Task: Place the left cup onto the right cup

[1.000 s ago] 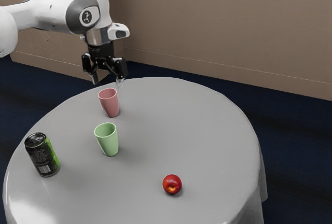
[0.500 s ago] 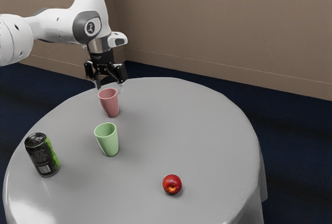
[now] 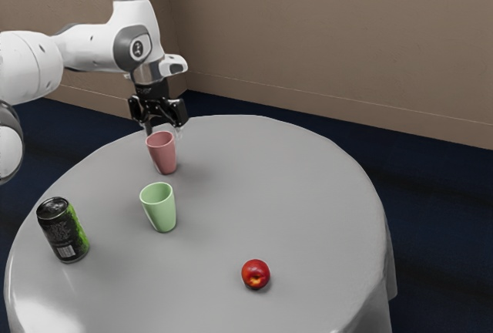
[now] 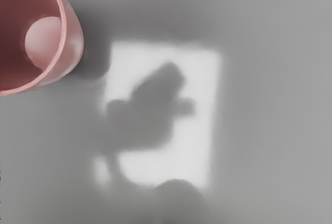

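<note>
You are looking at a round grey surface (image 3: 293,194) with the arm (image 3: 85,48) reaching in from the exterior view's left. The gripper (image 3: 162,126) points down and hangs just above the pink cup (image 3: 162,153). Its fingers (image 3: 146,122) stand apart, and nothing is held between them. From the side camera the fingertips sit close over the cup's rim, but you cannot tell from this angle whether they touch it.

The pink cup stands upright on the far side of the surface, mouth up. The green cup (image 3: 159,207) stands upright too, nearer the camera and a touch toward the exterior view's left. The two cups are near each other, with a clear strip of surface between them. Neither cup is on top of the other.

A black and green drink can (image 3: 62,230) stands near the edge of the surface at the exterior view's left, upright and well apart from the cups. A red apple (image 3: 255,274) lies toward the front, well apart from everything else.

In the wrist view you look straight down past the hand. The pink cup (image 4: 31,32) shows as an open mouth with a pale round bottom inside it, off to one side of the hand's centre. The hand's own dark shadow (image 4: 150,110) falls across a bright patch on the grey surface beside the cup.
</note>
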Motion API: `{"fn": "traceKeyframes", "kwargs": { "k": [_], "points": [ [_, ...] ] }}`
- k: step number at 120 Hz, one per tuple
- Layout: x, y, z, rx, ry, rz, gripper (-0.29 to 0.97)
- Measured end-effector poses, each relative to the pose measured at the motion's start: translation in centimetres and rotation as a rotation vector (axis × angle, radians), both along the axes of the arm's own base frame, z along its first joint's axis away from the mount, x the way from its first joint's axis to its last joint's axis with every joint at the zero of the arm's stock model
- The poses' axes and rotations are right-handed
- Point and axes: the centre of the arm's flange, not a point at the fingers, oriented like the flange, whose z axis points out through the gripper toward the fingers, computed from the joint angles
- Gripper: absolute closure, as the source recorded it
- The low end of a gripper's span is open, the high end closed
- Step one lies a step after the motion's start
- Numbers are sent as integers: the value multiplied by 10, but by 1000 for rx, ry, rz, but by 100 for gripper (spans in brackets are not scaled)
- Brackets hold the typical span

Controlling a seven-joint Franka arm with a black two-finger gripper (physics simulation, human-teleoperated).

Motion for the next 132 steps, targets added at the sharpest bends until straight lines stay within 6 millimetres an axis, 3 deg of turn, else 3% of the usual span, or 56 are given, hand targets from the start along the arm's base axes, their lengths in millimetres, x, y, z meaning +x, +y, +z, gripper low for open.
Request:
{"fn": "traceKeyframes", "kwargs": {
  "k": [76,132],
  "points": [
    [26,32,-38,-31,-11,-95,6],
    [38,33,-51,-12,-32,-212,7]
  ]
}}
